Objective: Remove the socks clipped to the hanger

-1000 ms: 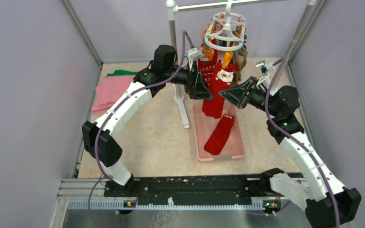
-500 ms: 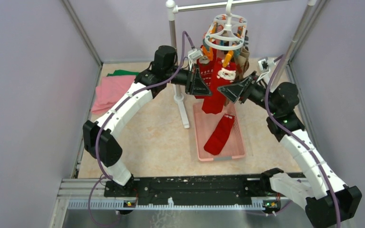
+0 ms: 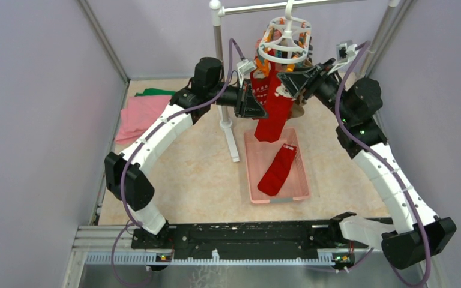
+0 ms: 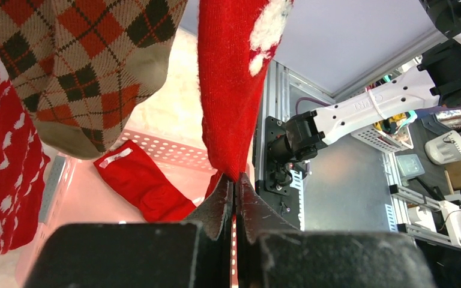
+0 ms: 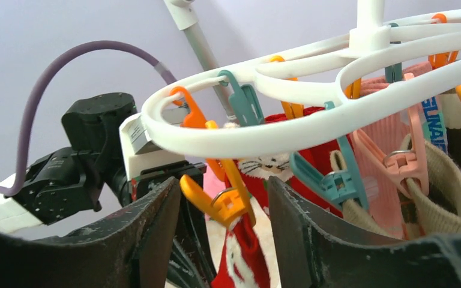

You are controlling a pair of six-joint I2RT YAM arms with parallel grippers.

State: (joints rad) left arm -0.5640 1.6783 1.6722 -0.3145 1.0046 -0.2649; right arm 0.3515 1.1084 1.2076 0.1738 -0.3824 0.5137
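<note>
At upper centre of the overhead view, we are seeing the left gripper reaching toward frame right, clamping tight on the hanging red sock. The right gripper is angling upward, jaws parted around an orange peg under the hanger.

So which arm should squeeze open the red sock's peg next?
Probably right: the right gripper, open, brackets the orange peg; the left gripper is shut on the red sock, low down.
</note>
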